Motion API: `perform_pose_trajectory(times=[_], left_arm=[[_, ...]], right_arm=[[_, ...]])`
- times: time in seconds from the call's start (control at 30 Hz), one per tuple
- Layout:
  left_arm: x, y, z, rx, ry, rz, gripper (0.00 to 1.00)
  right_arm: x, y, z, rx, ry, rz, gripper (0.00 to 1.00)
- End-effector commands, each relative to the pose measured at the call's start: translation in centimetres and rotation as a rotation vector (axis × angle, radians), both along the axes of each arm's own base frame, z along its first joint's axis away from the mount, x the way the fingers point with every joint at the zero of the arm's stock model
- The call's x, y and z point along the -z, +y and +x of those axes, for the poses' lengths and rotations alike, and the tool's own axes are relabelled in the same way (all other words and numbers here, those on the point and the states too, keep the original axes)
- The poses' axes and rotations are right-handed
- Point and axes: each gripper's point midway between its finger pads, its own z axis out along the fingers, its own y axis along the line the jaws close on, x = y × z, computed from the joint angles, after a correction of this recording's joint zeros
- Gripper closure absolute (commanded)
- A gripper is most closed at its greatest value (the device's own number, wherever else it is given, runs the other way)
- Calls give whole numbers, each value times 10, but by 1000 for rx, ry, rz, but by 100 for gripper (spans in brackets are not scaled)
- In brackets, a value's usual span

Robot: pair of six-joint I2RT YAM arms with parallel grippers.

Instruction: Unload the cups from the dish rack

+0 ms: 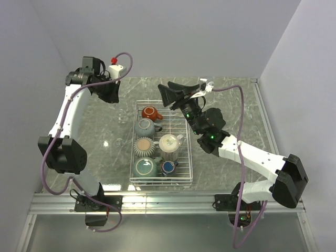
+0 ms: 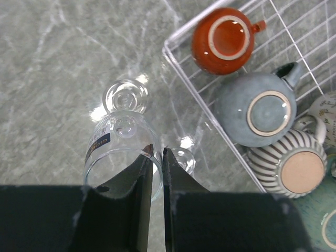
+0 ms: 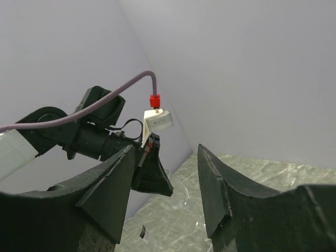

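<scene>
The grey marbled bench [image 1: 236,105] carries the white wire dish rack [image 1: 178,176] at its middle, between my two arms. Six cups sit in the rack. Down its left side, from the far end toward me, I see a red-brown mug [image 1: 150,112], a grey-teal mug [image 1: 144,127], a ribbed beige cup [image 1: 144,146] and a second grey-teal mug [image 1: 143,167]. Beside these on the right are a white mug [image 1: 169,144] and a small dark-blue cup [image 1: 168,167].

The right fingers [image 3: 165,149] are partly open with nothing between them. They are raised above the rack's far end and point toward the left arm.

A clear glass [image 2: 123,139] is held above the bench just outside the rack's far left corner. The left fingers [image 2: 157,155] are drawn nearly together on its rim, one of them inside the bowl.
</scene>
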Motion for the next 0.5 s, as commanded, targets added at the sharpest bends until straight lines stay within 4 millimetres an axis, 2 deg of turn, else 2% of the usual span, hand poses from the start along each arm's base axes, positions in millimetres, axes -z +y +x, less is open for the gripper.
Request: perform_pose_trajectory(times=[0.0, 0.33, 0.47], left_arm=[[-15, -9, 3, 38, -32, 12, 100], [-1, -6, -2, 40, 35, 41, 100], [-3, -10, -7, 58, 54, 29, 100]], right_arm=[[-14, -8, -9, 9, -40, 10, 41], [-12, -8, -8, 20, -40, -6, 41], [-12, -8, -8, 23, -41, -6, 41]])
